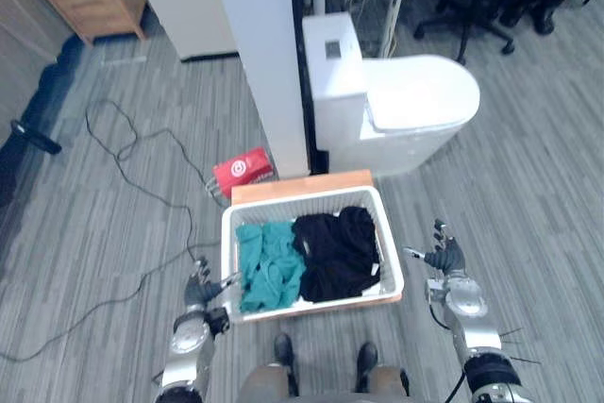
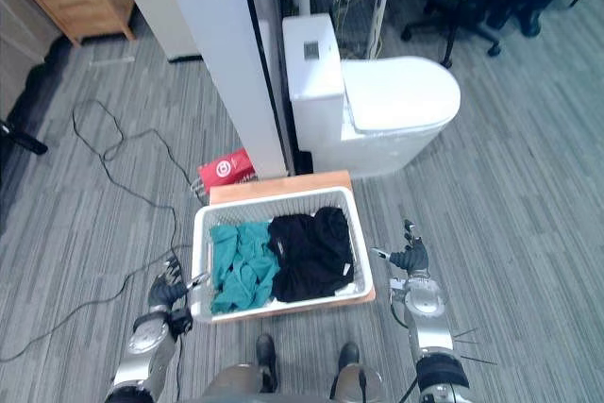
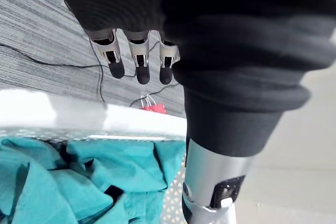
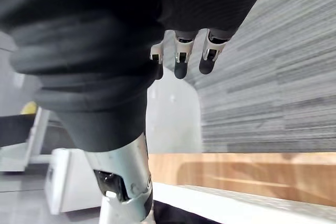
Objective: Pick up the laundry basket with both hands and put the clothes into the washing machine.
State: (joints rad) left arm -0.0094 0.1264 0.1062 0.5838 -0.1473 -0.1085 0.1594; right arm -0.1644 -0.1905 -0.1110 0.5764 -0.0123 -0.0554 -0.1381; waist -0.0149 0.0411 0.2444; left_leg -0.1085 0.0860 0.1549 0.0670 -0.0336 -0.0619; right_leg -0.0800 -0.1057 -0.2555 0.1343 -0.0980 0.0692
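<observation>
Laundry basket (image 1: 283,207) is sitting between both hands, carrying teal clothes (image 1: 269,266) and black clothes (image 1: 335,252).
Left hand (image 1: 198,287): fingers straight, rim lying just past the fingertips.
Right hand (image 1: 445,257): fingers spread, rim lying apart from them.
Judgement: stiff, light shell, soft load. Take hold under the side rims.

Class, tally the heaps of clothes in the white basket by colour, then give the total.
Teal heap: 1
Black heap: 1
Total: 2, side by side in the laundry basket.
</observation>
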